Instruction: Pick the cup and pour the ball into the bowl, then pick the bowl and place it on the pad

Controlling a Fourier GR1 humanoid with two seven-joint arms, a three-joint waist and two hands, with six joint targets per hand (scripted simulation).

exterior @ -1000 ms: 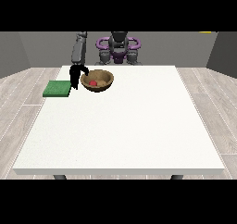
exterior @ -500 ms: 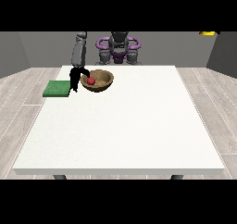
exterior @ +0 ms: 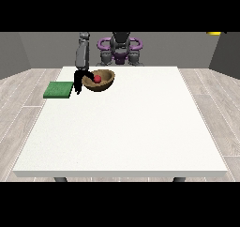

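A brown wooden bowl (exterior: 104, 81) stands at the table's far left part, with a red ball (exterior: 97, 79) lying inside it. The black hand at the view's left (exterior: 78, 81) hangs down from a grey forearm at the bowl's left side, and its fingers curl onto the bowl's left rim. A flat green pad (exterior: 59, 89) lies just left of that hand, at the table's left edge. I see only part of the cup. The other hand does not show.
The white table (exterior: 126, 127) stretches wide towards the camera. The robot's torso with purple shoulders (exterior: 120, 47) stands behind the far edge. Part of the yellow cup (exterior: 213, 33) shows at the top right.
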